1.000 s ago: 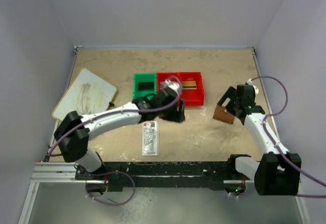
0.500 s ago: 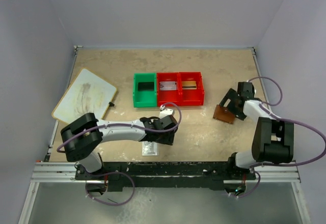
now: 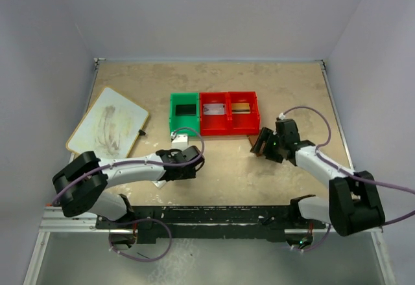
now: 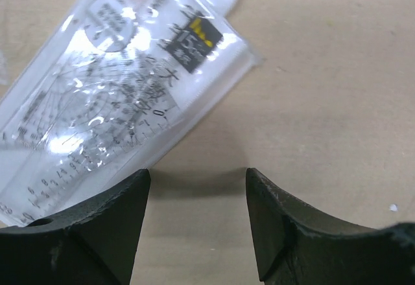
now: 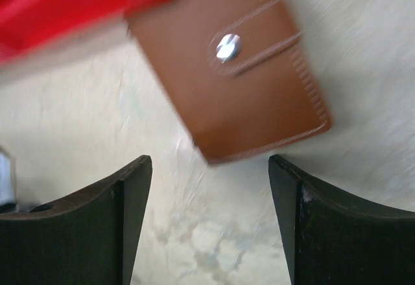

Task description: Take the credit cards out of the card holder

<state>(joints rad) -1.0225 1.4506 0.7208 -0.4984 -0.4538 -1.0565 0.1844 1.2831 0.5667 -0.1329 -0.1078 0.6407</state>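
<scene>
The card holder (image 5: 241,97) is a closed brown leather wallet with a small metal stud. It lies flat on the table beside the red bin's corner. In the top view only a brown sliver of the card holder (image 3: 255,146) shows under my right gripper (image 3: 260,144). My right gripper (image 5: 211,165) is open and empty, just short of the wallet's near edge. My left gripper (image 3: 189,166) is open and empty, low over the table. In the left wrist view, the left gripper (image 4: 198,175) is beside a clear ruler packet (image 4: 110,97). No card shows outside the holder near the grippers.
A green bin (image 3: 184,122) and two joined red bins (image 3: 230,123) stand mid-table, with flat items in them. The red bin (image 5: 58,6) also shows in the right wrist view. A whiteboard (image 3: 107,123) lies at the left. The ruler packet (image 3: 159,182) pokes out under the left arm.
My left arm has drawn back from the bins to the near left, over the ruler packet. My right gripper and the card holder have moved left, up to the red bin.
</scene>
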